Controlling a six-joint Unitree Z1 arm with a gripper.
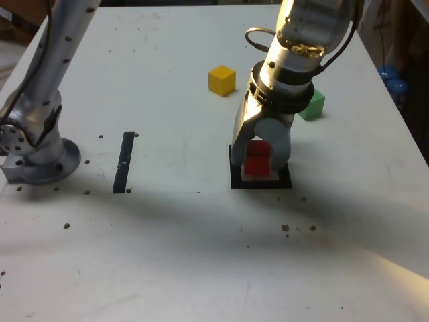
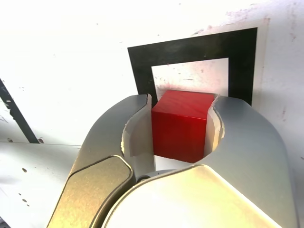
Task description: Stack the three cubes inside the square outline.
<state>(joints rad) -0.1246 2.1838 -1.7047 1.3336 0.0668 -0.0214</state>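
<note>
We see the smooth, curved metal fingers (image 2: 137,137) pinching the glossy red cube (image 2: 183,126), its faces roughly square to the black tape square outline (image 2: 190,50) beneath it on the scuffed white surface (image 1: 167,255); no long axis

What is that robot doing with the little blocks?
The robot arm's tool is shut on the red cube and holds it over the white middle of the black square outline. The yellow cube and the green cube sit on the white table farther back, not stacked yet.
</note>
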